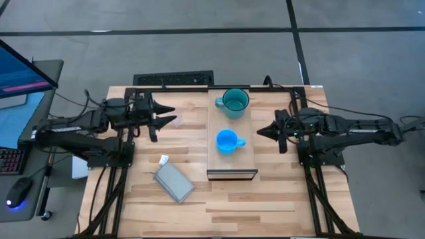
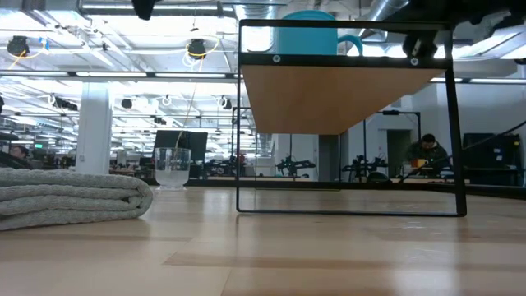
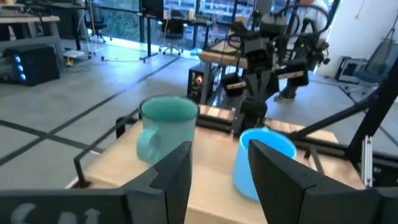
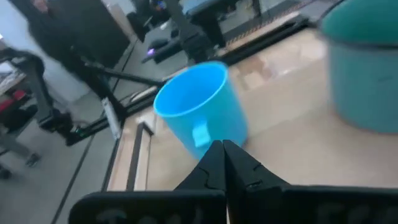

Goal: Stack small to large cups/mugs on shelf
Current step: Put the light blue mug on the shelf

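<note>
The pale wood shelf (image 1: 232, 156) stands mid-table. A teal handled mug (image 1: 234, 101) stands upright on its far end, and a bright blue handled mug (image 1: 227, 141) stands upright nearer the middle. A small clear glass cup (image 2: 173, 167) stands on the tabletop left of the shelf. My left gripper (image 1: 170, 114) is open and empty left of the shelf, pointing at both mugs (image 3: 168, 124). My right gripper (image 1: 259, 131) is shut and empty right of the shelf. Its tips (image 4: 222, 149) are just short of the blue mug's handle (image 4: 200, 135).
A folded grey cloth (image 1: 174, 180) lies on the tabletop near the front left, and also shows in the low view (image 2: 66, 197). The shelf's dark wire legs (image 2: 240, 123) rise from the table. A monitor and keyboard stand off the table's left edge (image 1: 20, 73).
</note>
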